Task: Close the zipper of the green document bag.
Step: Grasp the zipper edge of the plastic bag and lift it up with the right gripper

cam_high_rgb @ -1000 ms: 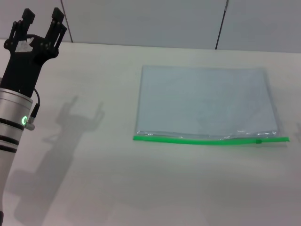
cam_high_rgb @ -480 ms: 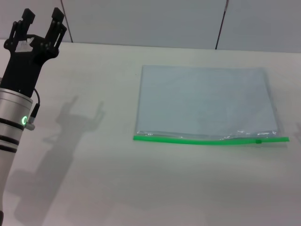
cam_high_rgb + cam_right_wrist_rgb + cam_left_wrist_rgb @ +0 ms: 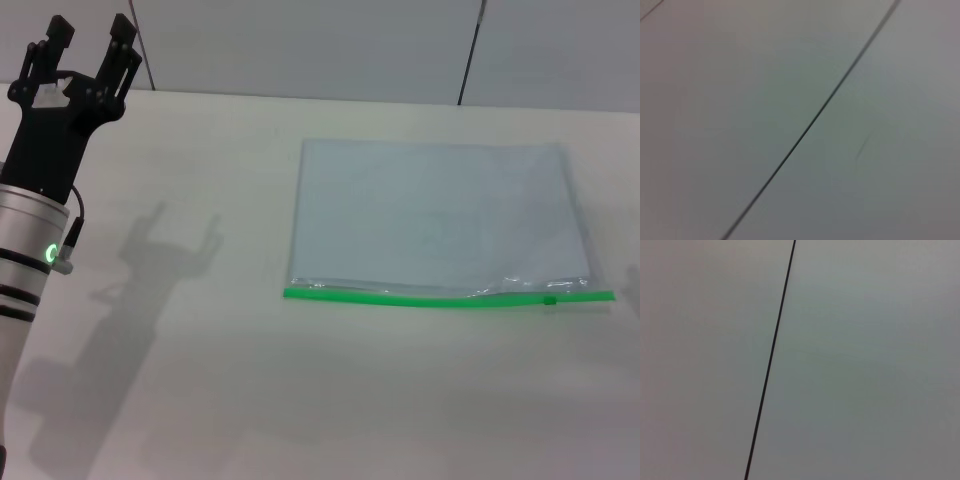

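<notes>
The green document bag (image 3: 437, 215) lies flat on the white table (image 3: 200, 380), right of centre in the head view. Its zipper (image 3: 400, 297) runs as a bright green strip along the near long edge. The small slider tab (image 3: 549, 298) sits close to the strip's right end. My left gripper (image 3: 85, 42) is raised at the far left, well away from the bag, open with nothing between its fingers. The right gripper is out of view. Both wrist views show only a grey wall with a dark seam.
A grey panelled wall (image 3: 300, 45) stands behind the table's far edge. The left arm's shadow (image 3: 150, 260) falls on the table between the arm and the bag.
</notes>
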